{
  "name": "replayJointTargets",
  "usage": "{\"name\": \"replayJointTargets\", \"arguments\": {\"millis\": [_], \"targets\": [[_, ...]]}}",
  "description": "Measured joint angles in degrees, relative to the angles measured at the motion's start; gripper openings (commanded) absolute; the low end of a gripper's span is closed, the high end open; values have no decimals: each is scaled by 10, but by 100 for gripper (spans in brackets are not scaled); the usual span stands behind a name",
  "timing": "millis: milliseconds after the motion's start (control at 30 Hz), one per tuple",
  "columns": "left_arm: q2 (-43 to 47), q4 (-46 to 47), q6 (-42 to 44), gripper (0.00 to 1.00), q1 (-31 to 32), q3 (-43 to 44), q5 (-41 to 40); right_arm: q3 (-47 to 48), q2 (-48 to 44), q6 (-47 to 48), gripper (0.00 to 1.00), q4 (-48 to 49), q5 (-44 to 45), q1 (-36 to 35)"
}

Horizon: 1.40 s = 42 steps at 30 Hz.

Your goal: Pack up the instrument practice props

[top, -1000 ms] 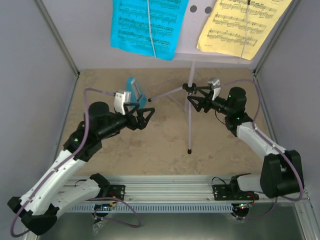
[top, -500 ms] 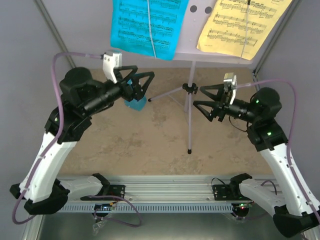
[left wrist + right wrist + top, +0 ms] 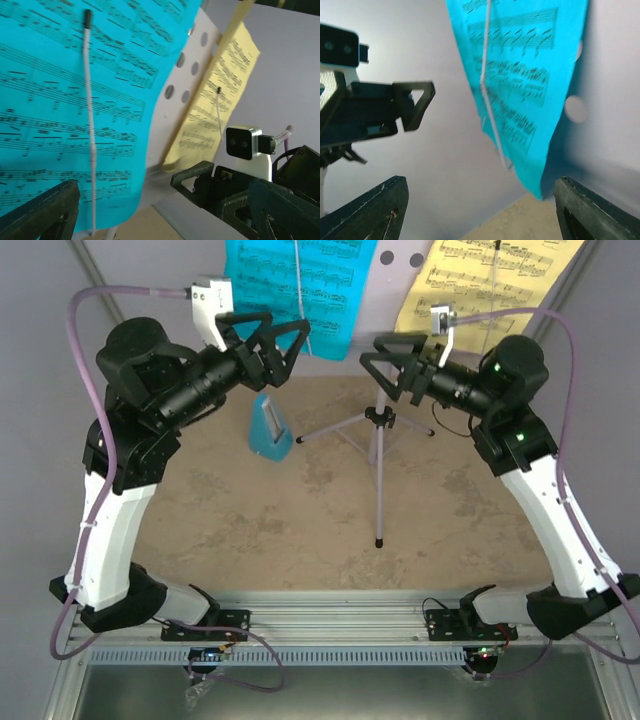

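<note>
The pale lilac music stand (image 3: 378,480) stands on its tripod on the sandy table (image 3: 300,530); its holed desk carries the cyan sheet (image 3: 265,285) at left and the yellow sheet (image 3: 480,285) at right, each crossed by a thin wire retainer (image 3: 90,125); the blue metronome (image 3: 268,428) sits upright just left of the tripod legs; the left gripper (image 3: 283,343), spread wide and empty, hangs at the cyan sheet's lower edge; the right gripper (image 3: 380,355) faces it, also spread and empty, by the top of the pole.

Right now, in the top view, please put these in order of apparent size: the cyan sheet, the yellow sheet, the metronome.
1-2. cyan sheet and yellow sheet: they look about alike, and the frame's top edge cuts both off, so I do not rank them.
3. metronome: clearly the smallest.
</note>
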<state>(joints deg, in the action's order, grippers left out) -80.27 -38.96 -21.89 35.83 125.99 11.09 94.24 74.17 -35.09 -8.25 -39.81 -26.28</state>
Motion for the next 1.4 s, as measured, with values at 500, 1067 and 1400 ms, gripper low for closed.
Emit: {"name": "replayJointTargets", "arguments": {"millis": [500, 1067, 1400], "targets": [[-49, 4, -43, 56, -70, 11, 62, 142, 127, -43, 67, -13, 80, -10], [-101, 48, -66, 33, -83, 22, 97, 213, 192, -36, 19, -19, 123, -55], [-106, 83, -31, 0, -92, 14, 122, 138, 171, -37, 0, 64, 151, -61]]}}
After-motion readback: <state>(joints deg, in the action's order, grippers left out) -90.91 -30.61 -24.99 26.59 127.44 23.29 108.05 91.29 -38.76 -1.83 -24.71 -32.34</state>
